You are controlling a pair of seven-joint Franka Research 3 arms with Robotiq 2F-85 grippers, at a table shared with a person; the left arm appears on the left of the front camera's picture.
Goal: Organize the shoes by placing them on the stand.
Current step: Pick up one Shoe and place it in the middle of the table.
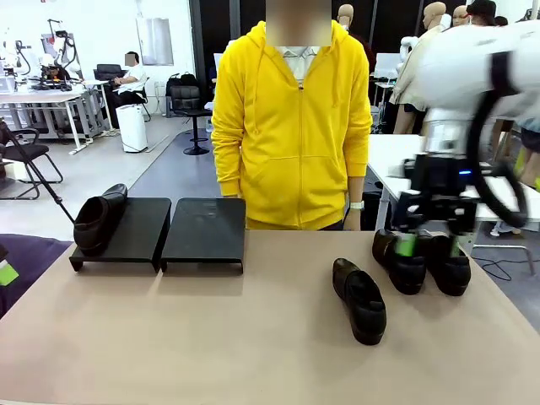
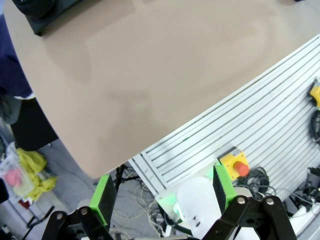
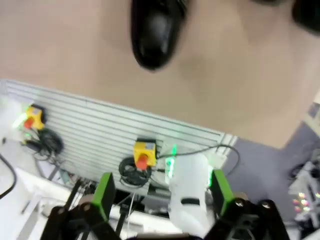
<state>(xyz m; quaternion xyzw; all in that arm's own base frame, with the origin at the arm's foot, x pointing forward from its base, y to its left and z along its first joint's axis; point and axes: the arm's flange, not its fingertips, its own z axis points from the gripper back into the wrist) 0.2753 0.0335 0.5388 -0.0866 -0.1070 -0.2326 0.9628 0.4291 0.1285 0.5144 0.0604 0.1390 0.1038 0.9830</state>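
One shoe (image 1: 99,221) is sitting on the stand (image 1: 202,229); three others (image 1: 361,299) are lying near the right edge of the worktop (image 1: 211,337), the right hand (image 1: 431,245) hovering spread-fingered high over the near edge, the left hand (image 2: 165,192) gaping too

No legible text, no brand marks readable on the shoes (image 1: 360,299), none on the stand (image 1: 202,228)

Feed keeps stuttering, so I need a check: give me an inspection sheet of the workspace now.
Surface: tan table, bare between items.
Job's things: one shoe on left platform; right platform bare; lone shoe and shoe pair on the table's right.
Clutter: nothing seen.
Grippers: left gripper open, empty, off the table's near edge; right gripper open, empty, high up, nearer the near edge than the shoe pair.
Cables: black cable on right arm; loose cables near emergency button.
Surroundings: person in yellow hoodie at far side.
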